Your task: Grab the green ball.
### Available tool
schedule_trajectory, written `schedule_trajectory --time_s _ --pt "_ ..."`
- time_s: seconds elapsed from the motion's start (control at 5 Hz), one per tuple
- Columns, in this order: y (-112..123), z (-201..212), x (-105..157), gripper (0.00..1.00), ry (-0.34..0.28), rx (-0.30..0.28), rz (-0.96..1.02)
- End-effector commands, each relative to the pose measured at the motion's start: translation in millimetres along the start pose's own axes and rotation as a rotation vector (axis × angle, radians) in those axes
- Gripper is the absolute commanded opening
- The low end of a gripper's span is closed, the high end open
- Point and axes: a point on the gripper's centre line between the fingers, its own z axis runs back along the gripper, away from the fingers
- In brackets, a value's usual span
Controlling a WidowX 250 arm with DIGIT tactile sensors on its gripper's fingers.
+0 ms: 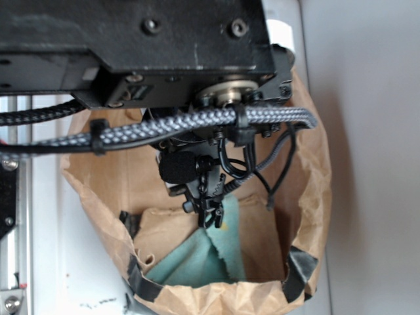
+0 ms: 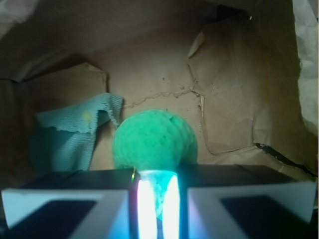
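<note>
In the wrist view the green ball (image 2: 154,141) sits right at my fingertips on the floor of the brown paper bag (image 2: 234,94). A part of it shows through the narrow slot between my two fingers. My gripper (image 2: 157,175) is not shut on the ball. In the exterior view my gripper (image 1: 210,215) reaches down into the bag (image 1: 308,177), and the arm hides the ball there.
A teal cloth (image 2: 70,137) with a yellow spot lies left of the ball; the same cloth (image 1: 197,259) shows on the bag floor. Crumpled bag walls stand close all round. Black tape (image 1: 298,269) patches the bag rim.
</note>
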Motion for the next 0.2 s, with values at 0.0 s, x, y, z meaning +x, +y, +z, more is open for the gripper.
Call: schedule_trajectory --time_s 0.0 --pt "-2.2 36.7 7.3 0.00 -0.076 -0.025 -0.026"
